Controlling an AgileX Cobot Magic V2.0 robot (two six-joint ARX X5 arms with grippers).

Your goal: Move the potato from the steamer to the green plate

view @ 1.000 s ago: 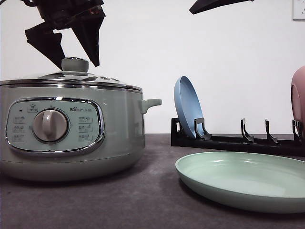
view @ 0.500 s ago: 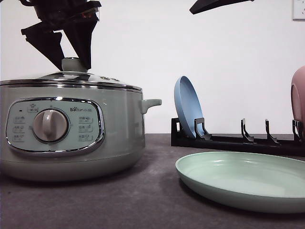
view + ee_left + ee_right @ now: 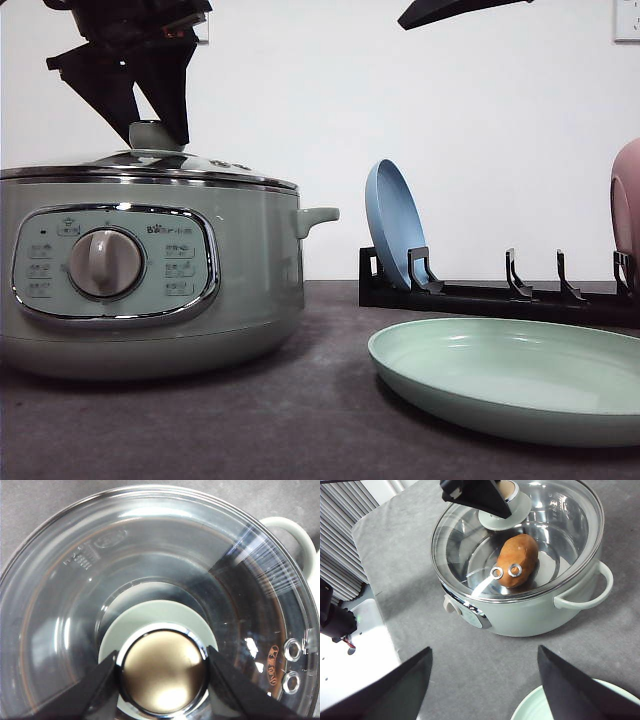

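Observation:
The steamer stands at the left of the table with its glass lid seated. Through the lid, the orange-brown potato lies inside the pot. My left gripper is down over the lid, and its fingers press both sides of the lid knob. The green plate lies flat at the right front. High above the table, my right gripper hangs open and empty, over the ground between the steamer and the plate's rim.
A black dish rack stands behind the green plate, holding an upright blue plate and a pink plate at the right edge. The steamer's side handle points toward the rack. A white surface borders the table.
My left gripper came down around the lid knob and its fingers drew in against it. The lid, steamer and right arm have not moved.

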